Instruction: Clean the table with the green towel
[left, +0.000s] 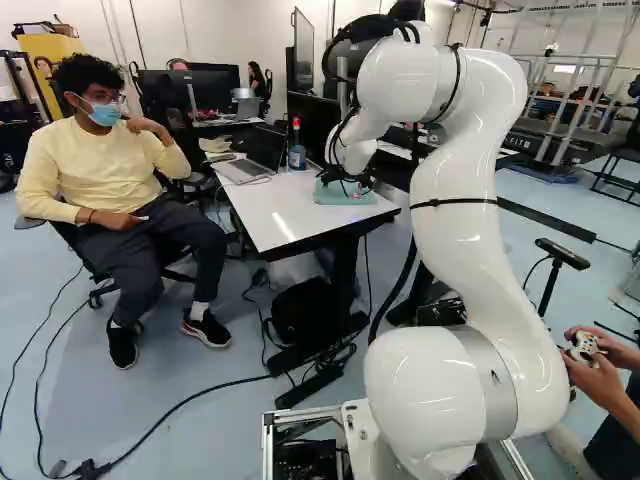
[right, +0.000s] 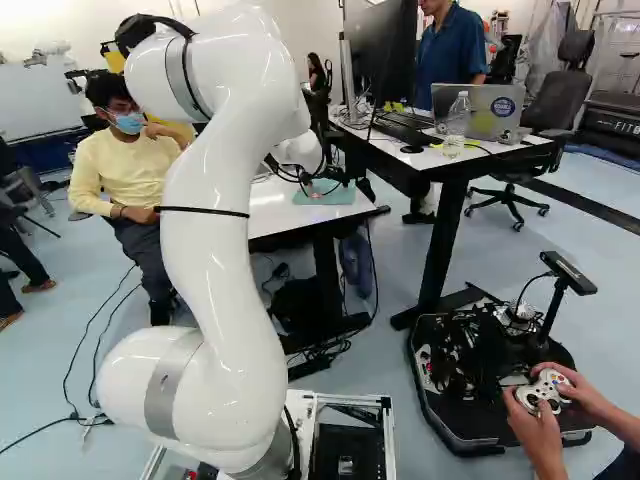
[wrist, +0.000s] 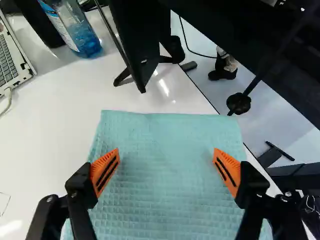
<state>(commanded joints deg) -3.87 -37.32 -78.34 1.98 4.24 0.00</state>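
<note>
Wrist view: green towel (wrist: 165, 170) flat on table (wrist: 50, 130) beneath claw (left: 350, 188), fingers wide apart, gripping nothing.

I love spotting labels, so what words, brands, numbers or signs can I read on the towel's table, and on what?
None readable.
Bottle: label print too blurred.
Silver laptop: key marks too small.
Black laptop: too small to tell.
Green towel: no print visible.

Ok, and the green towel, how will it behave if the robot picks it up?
The green towel will probably hang floppy, as it is cloth lying flat. It looks thin, so likely light. Its waffle-like texture should give some grip.
</note>
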